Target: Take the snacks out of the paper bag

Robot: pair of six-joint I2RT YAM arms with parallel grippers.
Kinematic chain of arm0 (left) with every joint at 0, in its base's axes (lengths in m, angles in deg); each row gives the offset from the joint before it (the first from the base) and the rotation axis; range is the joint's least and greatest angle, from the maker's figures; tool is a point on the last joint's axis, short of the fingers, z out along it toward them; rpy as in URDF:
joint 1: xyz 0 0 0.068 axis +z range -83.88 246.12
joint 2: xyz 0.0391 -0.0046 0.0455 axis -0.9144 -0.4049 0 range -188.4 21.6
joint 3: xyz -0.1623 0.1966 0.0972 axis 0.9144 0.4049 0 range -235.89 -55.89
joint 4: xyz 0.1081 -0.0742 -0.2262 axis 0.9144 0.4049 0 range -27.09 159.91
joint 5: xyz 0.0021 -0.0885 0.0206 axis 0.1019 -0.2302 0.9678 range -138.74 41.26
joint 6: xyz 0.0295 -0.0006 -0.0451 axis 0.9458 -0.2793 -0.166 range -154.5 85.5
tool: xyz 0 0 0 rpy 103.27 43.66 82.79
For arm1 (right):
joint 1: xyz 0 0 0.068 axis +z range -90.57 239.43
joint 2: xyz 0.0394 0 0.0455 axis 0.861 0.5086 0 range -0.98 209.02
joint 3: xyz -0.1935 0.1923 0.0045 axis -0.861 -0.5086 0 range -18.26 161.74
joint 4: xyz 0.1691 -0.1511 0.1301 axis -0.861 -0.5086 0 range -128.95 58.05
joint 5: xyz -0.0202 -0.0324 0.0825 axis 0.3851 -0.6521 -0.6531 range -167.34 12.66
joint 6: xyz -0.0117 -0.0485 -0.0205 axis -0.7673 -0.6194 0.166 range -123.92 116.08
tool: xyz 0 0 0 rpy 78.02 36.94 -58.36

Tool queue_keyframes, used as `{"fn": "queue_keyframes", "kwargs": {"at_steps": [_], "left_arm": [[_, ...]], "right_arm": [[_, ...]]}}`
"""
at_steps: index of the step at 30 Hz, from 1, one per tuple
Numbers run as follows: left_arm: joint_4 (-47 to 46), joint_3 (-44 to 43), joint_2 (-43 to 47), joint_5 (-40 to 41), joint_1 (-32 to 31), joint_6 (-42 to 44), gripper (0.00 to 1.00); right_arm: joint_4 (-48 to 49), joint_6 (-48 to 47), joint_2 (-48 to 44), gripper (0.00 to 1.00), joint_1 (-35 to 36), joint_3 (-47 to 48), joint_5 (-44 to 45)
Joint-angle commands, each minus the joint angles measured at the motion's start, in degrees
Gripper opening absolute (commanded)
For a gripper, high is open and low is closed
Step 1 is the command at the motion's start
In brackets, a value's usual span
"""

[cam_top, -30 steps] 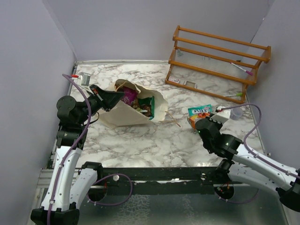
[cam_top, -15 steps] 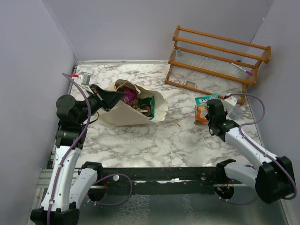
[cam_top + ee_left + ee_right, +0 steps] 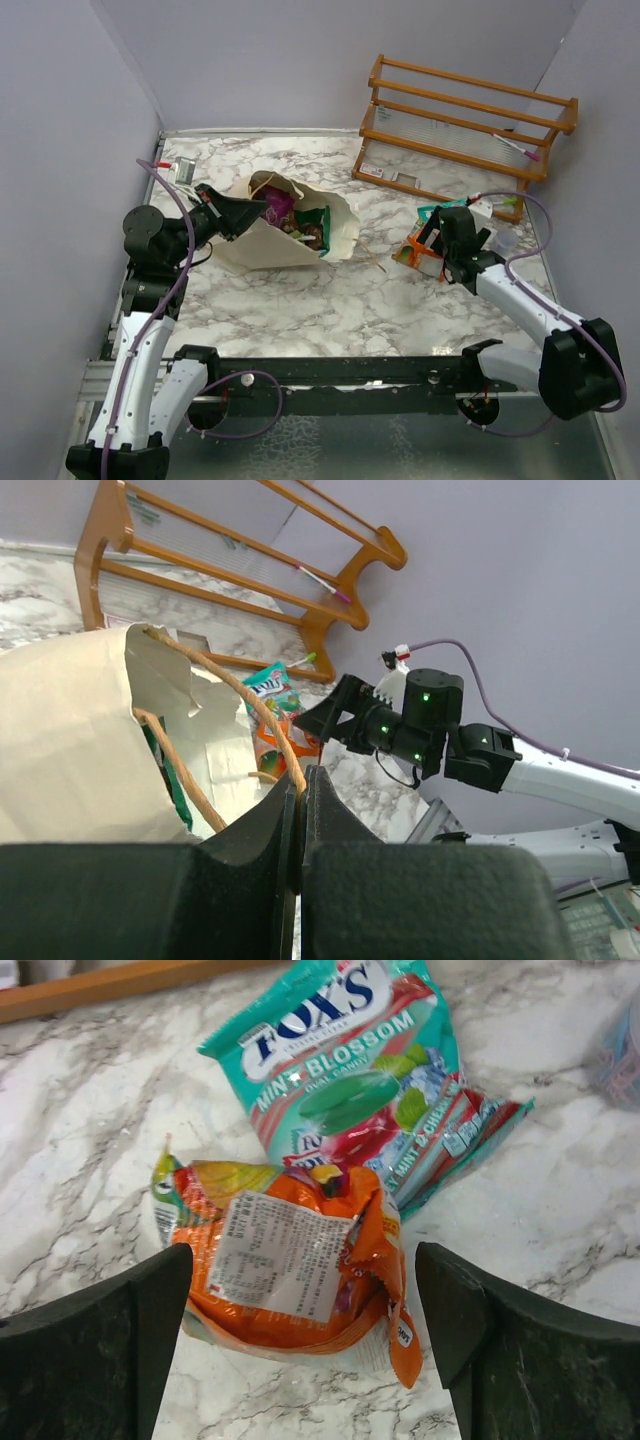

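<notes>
The cream paper bag (image 3: 262, 243) lies on its side on the marble table, mouth facing right. Magenta (image 3: 277, 205), brown (image 3: 305, 232) and green (image 3: 323, 224) snacks show inside it. My left gripper (image 3: 258, 208) is shut on the bag's brown cord handle (image 3: 240, 705), holding the mouth up. On the right, an orange packet (image 3: 290, 1270) lies on the table, overlapping a green mint packet (image 3: 350, 1070). My right gripper (image 3: 300, 1290) stands open just above the orange packet, one finger on each side and neither touching it.
An orange wooden rack (image 3: 465, 130) stands at the back right. A clear plastic cup (image 3: 505, 240) sits just right of the two packets.
The right gripper has opened and let go of the orange packet, which now lies against the green mint packet. The left gripper has kept its hold on the bag handle.
</notes>
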Motion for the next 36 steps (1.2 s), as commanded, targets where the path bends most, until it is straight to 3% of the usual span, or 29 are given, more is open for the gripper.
{"fn": "queue_keyframes", "kwargs": {"at_steps": [1,7,10,13,16,18,23,30,36], "left_arm": [[-6.71,2.69,1.13,-4.62,-0.22,-5.67,0.0],[-9.75,4.71,1.05,-7.8,-0.28,-7.91,0.0],[-10.19,5.02,0.91,-9.21,-0.31,-8.27,0.0],[-10.64,5.45,1.25,-9.98,-0.3,-8.52,0.0],[-13.61,6.53,1.52,-10.51,-0.44,-10.62,0.0],[-15.87,7.4,1.55,-11.29,-0.68,-12.67,0.0],[-17.29,8.76,2.45,-10.9,-1.98,-14.56,0.0],[-14.37,8.96,3.37,-9.92,-3.83,-14.34,0.0],[-10.92,8.12,4.3,-8.74,-4.52,-13.08,0.0]], "right_arm": [[-1.64,-5.5,-5.13,0.96,-0.2,3.93,-6.27],[-3.08,-12.66,-11.11,0.97,-0.2,6.4,-25.27],[3.93,-18.67,-14.29,0.96,-0.2,3.89,-44.36],[10.98,-18.47,-14.59,0.94,-0.13,2.81,-62.16],[17.25,-15.24,-12.76,0.92,1.75,2.49,-72.03],[18.01,-15.43,-11.52,0.9,6.1,3.53,-71.08],[16.31,-19.15,-7.57,0.87,19.0,6.97,-59.44],[17.03,-17.42,-0.89,0.58,23.44,10.02,-50.31],[20.41,-16.46,2.2,0.41,27.32,10.98,-45.7]]}}
